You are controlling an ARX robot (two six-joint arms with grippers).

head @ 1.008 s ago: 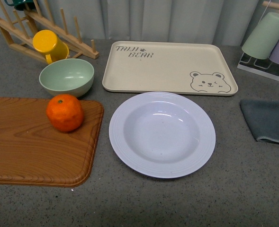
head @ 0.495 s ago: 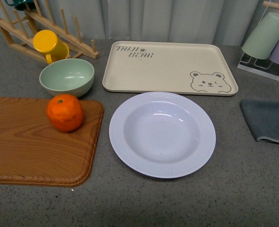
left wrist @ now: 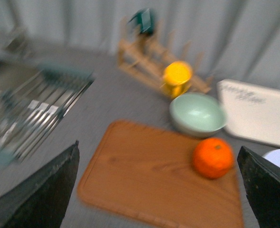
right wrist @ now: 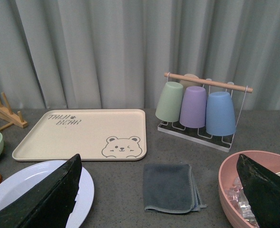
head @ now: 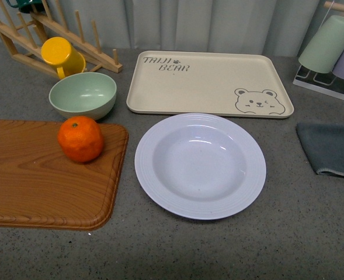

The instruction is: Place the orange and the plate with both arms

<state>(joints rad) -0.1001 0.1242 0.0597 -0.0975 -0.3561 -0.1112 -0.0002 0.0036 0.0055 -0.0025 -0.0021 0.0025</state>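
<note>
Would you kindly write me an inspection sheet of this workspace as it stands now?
Surface: grey speckled countertop, wooden cutting board on it.
Job's things: round bright-orange fruit on the board; wide pale-lavender ridged plate on the countertop, empty.
Clutter: mint-green bowl, yellow cup on wooden rack, beige bear tray, grey folded cloth, stand of pastel cups, pink basin.
Hands: left hand open, right hand open, both empty.
Cables: nothing seen.
Surroundings: grey curtain behind.

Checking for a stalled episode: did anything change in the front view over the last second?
Nothing visibly changed. The orange sits on the wooden board, the plate lies empty beside it on the counter, and neither arm shows in the front view. The left wrist picture is blurred, but there is no earlier one to compare it with.
</note>
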